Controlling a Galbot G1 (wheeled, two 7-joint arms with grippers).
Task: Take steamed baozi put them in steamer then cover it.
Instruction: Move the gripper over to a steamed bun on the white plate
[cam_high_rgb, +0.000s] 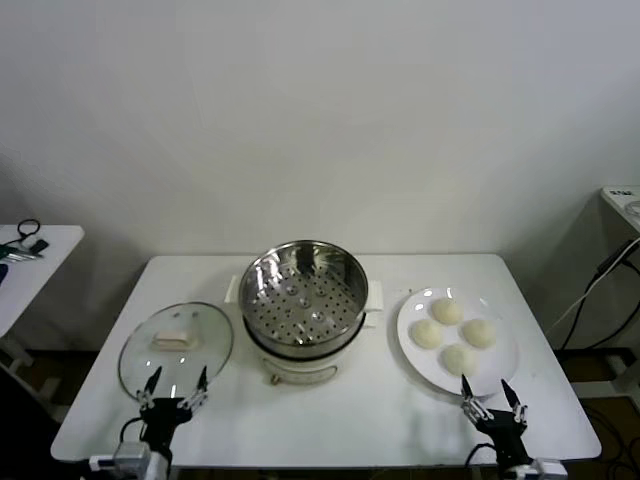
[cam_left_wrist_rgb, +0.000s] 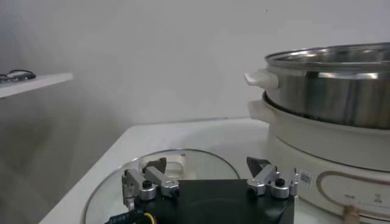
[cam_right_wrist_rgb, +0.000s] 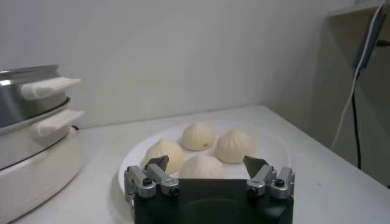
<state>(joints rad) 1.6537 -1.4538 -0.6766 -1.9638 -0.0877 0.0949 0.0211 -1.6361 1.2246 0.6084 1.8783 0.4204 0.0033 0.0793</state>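
left claw (cam_high_rgb: 173, 386) wide open, empty, right claw (cam_high_rgb: 493, 392) likewise

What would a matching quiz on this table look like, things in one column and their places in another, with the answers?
Things:
1. steamer
2. cover
3. steamed baozi
4. right gripper

Places:
A. on the white plate
B. flat on the table, on the robot's left
C. middle of the table, empty
D. open, at the plate's near edge

Pairs: 1-C, 2-B, 3-A, 4-D
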